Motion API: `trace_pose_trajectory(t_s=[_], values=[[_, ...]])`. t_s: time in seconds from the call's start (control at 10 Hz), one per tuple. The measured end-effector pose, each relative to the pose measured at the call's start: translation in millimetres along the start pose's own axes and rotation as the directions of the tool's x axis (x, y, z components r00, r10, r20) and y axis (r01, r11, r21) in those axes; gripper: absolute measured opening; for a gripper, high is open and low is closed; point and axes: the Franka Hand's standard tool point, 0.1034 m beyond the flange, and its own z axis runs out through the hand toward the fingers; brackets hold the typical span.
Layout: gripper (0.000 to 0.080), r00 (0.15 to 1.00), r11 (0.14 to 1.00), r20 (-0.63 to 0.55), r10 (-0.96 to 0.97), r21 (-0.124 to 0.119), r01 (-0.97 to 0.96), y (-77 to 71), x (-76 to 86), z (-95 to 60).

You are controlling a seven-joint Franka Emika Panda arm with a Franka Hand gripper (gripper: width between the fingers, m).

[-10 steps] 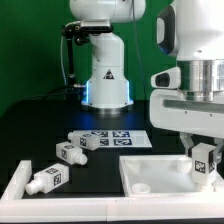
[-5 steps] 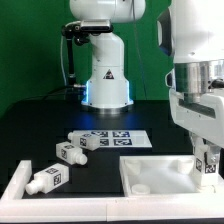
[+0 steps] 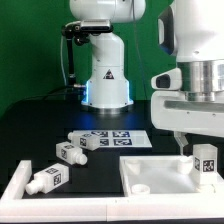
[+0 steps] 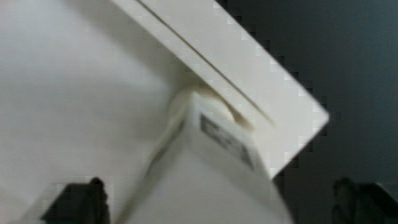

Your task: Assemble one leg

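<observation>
1. One view first, the exterior: finds the gripper with the leg upright between its fingers, over the tray just below them. Cannot tell here how wide the fingers stand.
2. Wrist view: shows the fingers well apart, either side of the leg, with gaps visible; cannot tell whether gripping. Puts the tray beyond the fingertips.

Layout on the table.
Tray at the exterior view's right, leg over its right side; loose legs left; marker board behind.
</observation>
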Motion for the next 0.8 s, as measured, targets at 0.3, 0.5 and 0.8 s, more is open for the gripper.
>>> trace_pose_trajectory(t_s=[0.3, 0.5, 0.8], values=[[0.0649, 0.96, 0.961, 0.043, -0.276, -0.024, 0.277, 2.6, -6.9, 4.9], [0.0649, 0.804, 0.804, 0.081, -0.589, -0.044, 0.594, 5.8, -7.8, 7.8], [0.0492, 0.792, 0.791, 0.085, -0.605, -0.048, 0.61, 4.8, -7.2, 8.7]])
